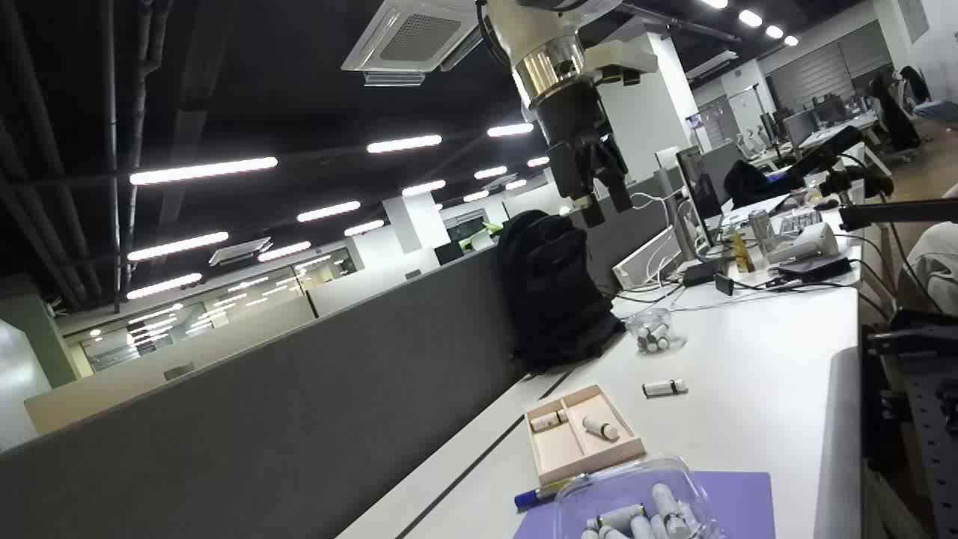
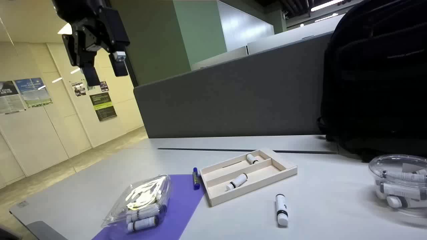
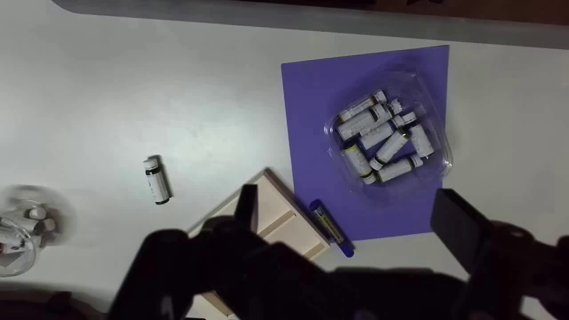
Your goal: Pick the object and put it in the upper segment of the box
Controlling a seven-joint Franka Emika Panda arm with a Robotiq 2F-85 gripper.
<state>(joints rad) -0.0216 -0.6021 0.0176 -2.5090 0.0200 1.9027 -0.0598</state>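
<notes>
A single white vial with a black band lies loose on the table in both exterior views (image 1: 664, 388) (image 2: 281, 210) and in the wrist view (image 3: 156, 181). The light-wood box has a long divider; it shows in both exterior views (image 1: 591, 463) (image 2: 257, 186) and partly in the wrist view (image 3: 273, 198), the rest hidden behind my gripper. One vial (image 2: 252, 158) lies in one long compartment and another vial (image 2: 237, 181) in the other. My gripper (image 1: 608, 209) is high above the table, open, with nothing between its fingers (image 2: 107, 77) (image 3: 346, 209). One finger has a small whitish patch.
A clear container (image 3: 446, 162) with several vials stands on a purple sheet (image 3: 311, 102). A blue marker (image 3: 331, 227) lies beside the box. A round clear tub (image 2: 375, 166) of vials and a black backpack (image 1: 554, 292) stand farther along, by a grey partition (image 1: 299, 404).
</notes>
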